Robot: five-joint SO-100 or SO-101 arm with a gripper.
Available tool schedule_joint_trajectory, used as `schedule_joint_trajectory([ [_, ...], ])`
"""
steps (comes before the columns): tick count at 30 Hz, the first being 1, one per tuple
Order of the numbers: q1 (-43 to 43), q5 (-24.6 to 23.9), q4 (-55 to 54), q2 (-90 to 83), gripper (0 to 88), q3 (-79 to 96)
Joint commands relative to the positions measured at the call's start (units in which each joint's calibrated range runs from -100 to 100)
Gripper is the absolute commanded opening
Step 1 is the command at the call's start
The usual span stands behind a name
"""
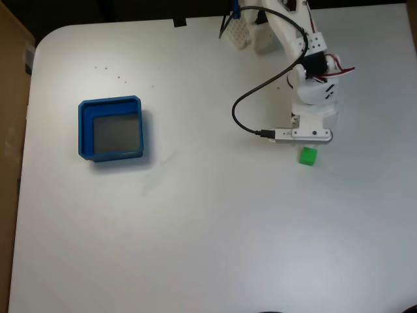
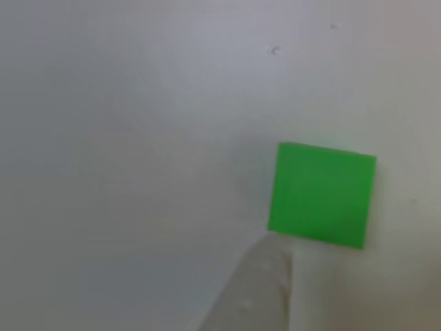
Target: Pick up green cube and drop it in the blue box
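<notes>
While the arm (image 1: pixel 306 72) reaches down from the top edge of the fixed view, its white head hangs low over the table (image 1: pixel 195 228) on the right side, with the cube (image 1: pixel 308 156) lying just below it in that view. The cube sits flat on the table, bright green and plain-faced, touching nothing that can be made out from above. The gripper (image 1: pixel 311 145) is mostly hidden under the arm's own body there, so how far it stands open cannot be told from that view.

In the other view the cube (image 2: pixel 322 194) shows large and square, resting on the white surface right of centre. 1 pale finger (image 2: pixel 265 286) rises from the bottom edge, blurred, and its tip ends right at the cube's lower left corner; whether the 2 actually touch is unclear. No opposing finger can be made out, so the width of the opening stays unknown, and nothing appears to be gripped.

The box (image 1: pixel 112 128) stands well apart from the cube, on the left side of the fixed view. It is a shallow blue square with thick walls and a grey floor, and its floor looks bare. A black cable (image 1: pixel 244 114) loops from the arm out over the table and back to a plug beside the head.
</notes>
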Motion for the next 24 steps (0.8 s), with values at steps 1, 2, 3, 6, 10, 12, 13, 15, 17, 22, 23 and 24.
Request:
schedule_joint_trajectory([
  [1, -1.9, -0.1, 0.0, -0.4, 21.5, -4.2],
  [2, -2.0, -0.1, 0.0, -0.3, 21.5, -4.2],
  [3, -2.1, -0.1, 0.0, -0.3, 21.5, -4.2],
  [6, -2.1, -0.1, 0.0, 0.4, 21.5, -4.2],
  [10, -1.8, -0.1, 0.0, 2.5, 21.6, -4.3],
  [12, -1.7, -0.1, 0.0, 2.9, 21.6, -4.3],
  [13, -1.7, -0.1, 0.0, 2.9, 21.8, -4.5],
  [15, -1.9, -0.1, 0.0, 2.9, 23.1, -5.3],
  [17, -1.9, 0.0, 0.0, 3.0, 25.5, -6.1],
  [22, -1.8, -0.1, 0.0, 3.1, 27.2, -6.8],
  [23, -1.8, -0.1, 0.0, 3.1, 27.3, -7.0],
  [24, -1.8, -0.1, 0.0, 3.3, 27.3, -7.1],
])
